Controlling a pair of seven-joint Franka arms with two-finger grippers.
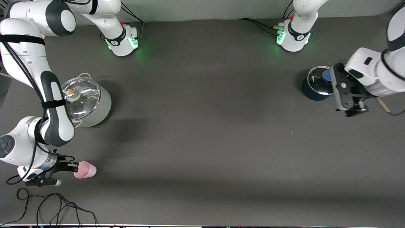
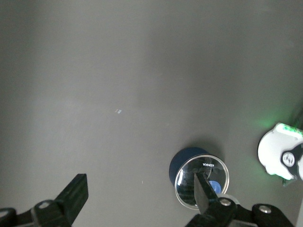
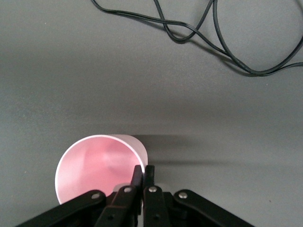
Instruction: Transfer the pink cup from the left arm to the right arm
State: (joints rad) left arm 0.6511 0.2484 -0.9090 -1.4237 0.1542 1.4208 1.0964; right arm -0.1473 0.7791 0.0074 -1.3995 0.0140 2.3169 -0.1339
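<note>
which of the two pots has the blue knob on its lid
The small dark blue pot under the left gripper, at the left arm's end. The big silver pot by the right arm has a brass-coloured knob.

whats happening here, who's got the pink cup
The right gripper has the pink cup, its fingers pinched shut on the rim, low over the table at the right arm's end, near the front camera. The left gripper hangs open and empty above the small dark blue lidded pot at the left arm's end, holding nothing. A larger silver pot with a glass lid stands beside the right arm, and a loose black cable lies on the table near the cup.
</note>
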